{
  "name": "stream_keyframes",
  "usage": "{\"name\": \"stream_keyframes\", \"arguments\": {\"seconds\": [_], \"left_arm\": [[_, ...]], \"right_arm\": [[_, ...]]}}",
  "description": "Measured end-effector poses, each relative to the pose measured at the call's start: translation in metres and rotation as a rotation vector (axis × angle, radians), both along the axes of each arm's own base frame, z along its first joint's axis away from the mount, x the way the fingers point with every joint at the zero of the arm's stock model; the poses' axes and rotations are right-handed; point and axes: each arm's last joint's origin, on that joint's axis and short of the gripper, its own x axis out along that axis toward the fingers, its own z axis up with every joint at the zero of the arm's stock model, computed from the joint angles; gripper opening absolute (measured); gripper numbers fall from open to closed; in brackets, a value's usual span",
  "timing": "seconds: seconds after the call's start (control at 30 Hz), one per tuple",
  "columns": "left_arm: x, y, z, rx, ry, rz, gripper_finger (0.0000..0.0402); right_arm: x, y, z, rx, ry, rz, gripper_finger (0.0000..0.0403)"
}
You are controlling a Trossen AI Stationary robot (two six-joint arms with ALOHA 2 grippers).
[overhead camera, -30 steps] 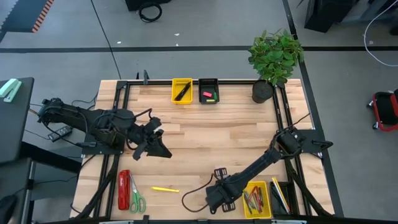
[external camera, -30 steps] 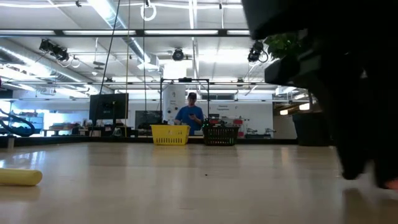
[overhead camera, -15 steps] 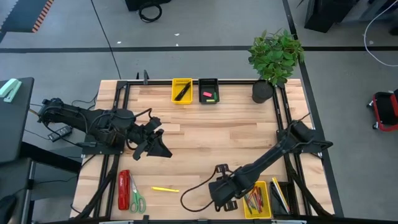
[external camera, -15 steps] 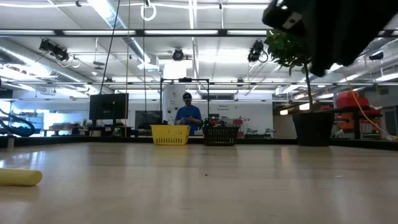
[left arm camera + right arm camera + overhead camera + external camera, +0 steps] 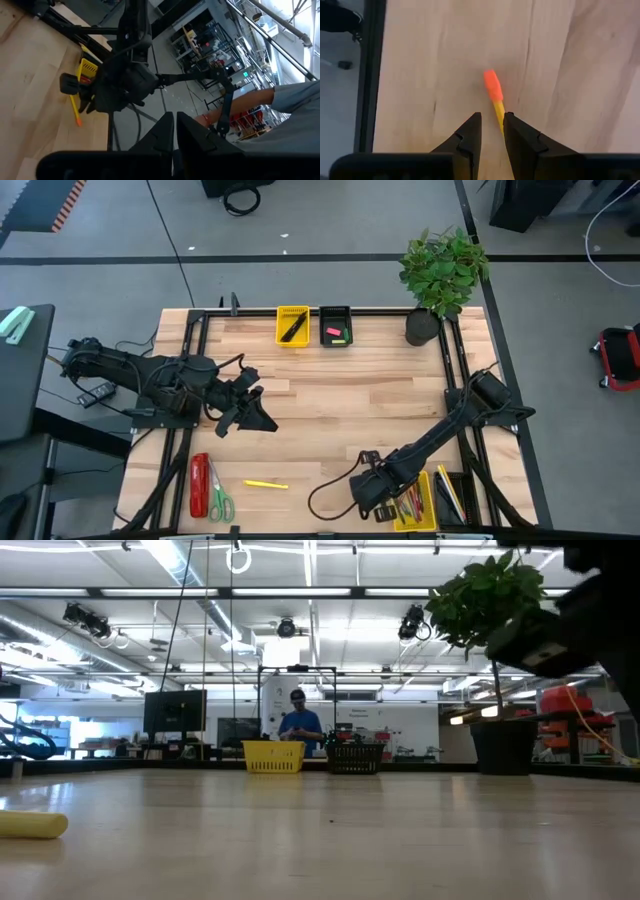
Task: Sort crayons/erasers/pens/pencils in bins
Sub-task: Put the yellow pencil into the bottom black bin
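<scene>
1. Right gripper (image 5: 372,498): we find it at the lower centre-right of the high view, just left of the near yellow bin (image 5: 414,502). Its fingers (image 5: 468,134) are part open over a yellow pencil (image 5: 495,97) with an orange-pink tip, lying on the table (image 5: 340,395).
2. Left gripper (image 5: 252,418): we log it over the left-centre of the table in the high view, its fingers (image 5: 162,131) pressed together and holding nothing.
3. Bins: we count a far yellow bin (image 5: 292,325) holding pens and a far black bin (image 5: 336,326) holding erasers at the upper centre; the near yellow bin holds crayons, and a near black bin (image 5: 452,493) beside it holds pencils.
4. Loose items, lower left of the high view: a yellow stick (image 5: 265,484), a red stapler (image 5: 199,484) and green-handled scissors (image 5: 219,498).
5. Potted plant (image 5: 442,270): upper right.
</scene>
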Motion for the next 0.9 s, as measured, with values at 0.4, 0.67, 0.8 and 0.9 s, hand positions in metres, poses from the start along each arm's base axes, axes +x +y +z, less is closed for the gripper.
{"name": "stream_keyframes", "arguments": {"seconds": [0.4,0.67,0.8,0.9], "left_arm": [[-0.001,-0.004,-0.001,-0.059,0.047,-0.010,0.0031],[-0.006,-0.013,-0.010,-0.061,0.154,-0.045,0.0025],[-0.008,-0.013,-0.018,-0.041,0.236,-0.043,0.0023],[-0.009,-0.013,-0.021,-0.040,0.278,-0.035,0.0024]], "right_arm": [[0.008,0.008,0.000,-0.006,-0.138,0.060,0.0088],[0.008,0.007,-0.005,-0.031,-0.136,0.057,0.0088],[0.008,0.006,-0.007,-0.055,-0.161,0.049,0.0088],[0.007,0.002,-0.014,-0.052,-0.160,0.041,0.0088]]}}
